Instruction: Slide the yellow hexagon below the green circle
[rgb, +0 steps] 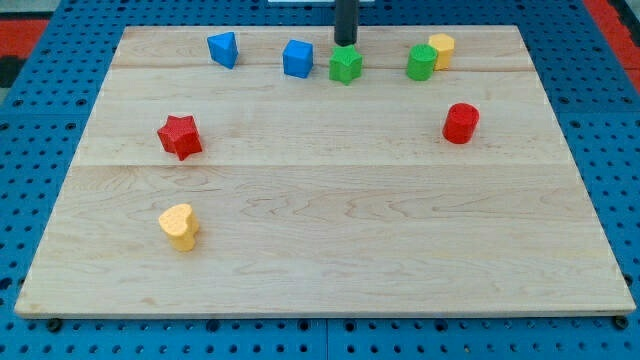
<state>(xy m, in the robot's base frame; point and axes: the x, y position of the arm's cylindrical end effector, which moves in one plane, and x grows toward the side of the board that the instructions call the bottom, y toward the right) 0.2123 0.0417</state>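
Observation:
The yellow hexagon (441, 49) sits near the view's top right, touching the upper right side of the green circle (421, 62). My tip (345, 43) comes down from the view's top, just above a green star (345, 65) and well left of the green circle and the yellow hexagon. The rod's lower end stands right behind the green star; I cannot tell if it touches it.
A blue cube (297, 58) sits just left of the green star and a blue triangle (223, 48) further left. A red circle (461, 123) is at right, a red star (180, 136) at left, a yellow heart (179, 226) at lower left. The wooden board (330, 270) lies on a blue pegboard.

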